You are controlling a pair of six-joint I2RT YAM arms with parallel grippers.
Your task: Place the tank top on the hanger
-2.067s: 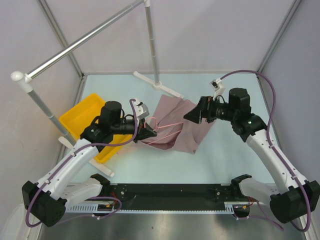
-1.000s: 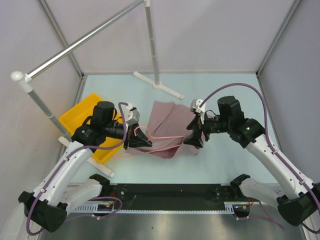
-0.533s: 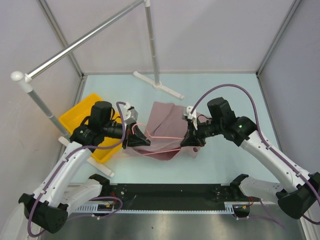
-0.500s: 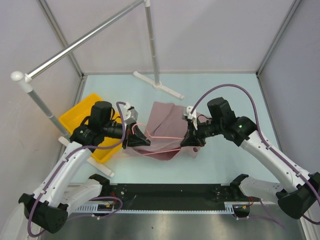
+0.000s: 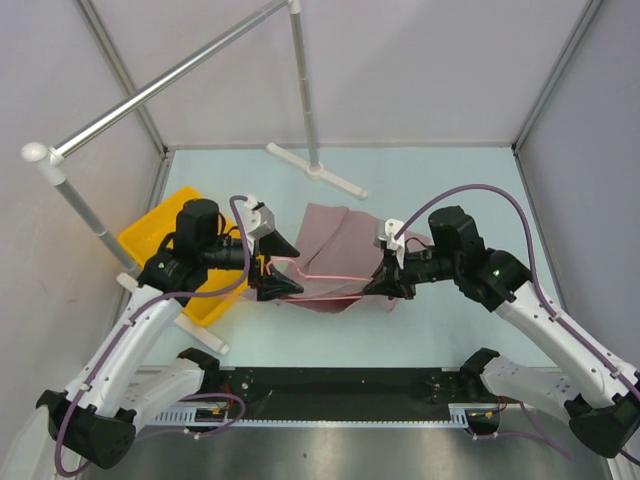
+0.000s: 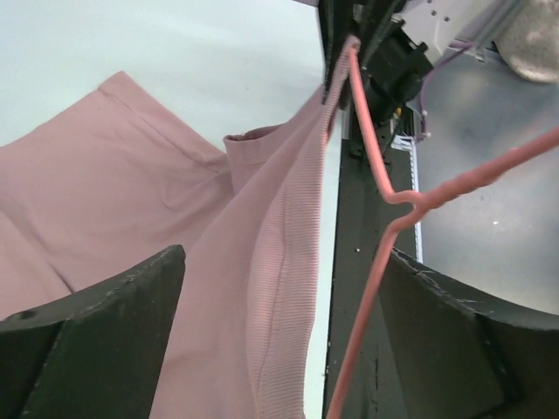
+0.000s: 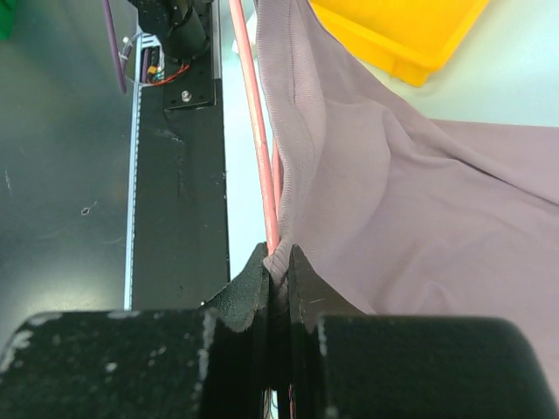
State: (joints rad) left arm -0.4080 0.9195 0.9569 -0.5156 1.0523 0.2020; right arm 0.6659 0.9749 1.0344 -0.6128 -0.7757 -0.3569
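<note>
The mauve-pink tank top (image 5: 335,238) lies crumpled on the table between the arms, its near edge lifted. The thin pink wire hanger (image 5: 330,276) runs along that edge from one gripper to the other. My right gripper (image 5: 384,285) is shut on a fold of the tank top (image 7: 419,201) together with the hanger wire (image 7: 258,140), pinched at the fingertips (image 7: 279,266). My left gripper (image 5: 287,270) is open. In the left wrist view a ribbed strap of the tank top (image 6: 279,262) and the hanger's bent neck (image 6: 376,166) pass loose between its wide-apart fingers (image 6: 96,340).
A yellow bin (image 5: 160,235) sits at the left, beside my left arm. The grey metal rail (image 5: 160,85) slants overhead on two posts; one post's white foot (image 5: 315,170) stands at the back of the table. The black base bar (image 5: 340,385) runs along the near edge.
My left gripper has opened and let go of the hanger and strap. My right gripper, which shut on the top's edge and the hanger wire, has moved toward the near edge of the table.
</note>
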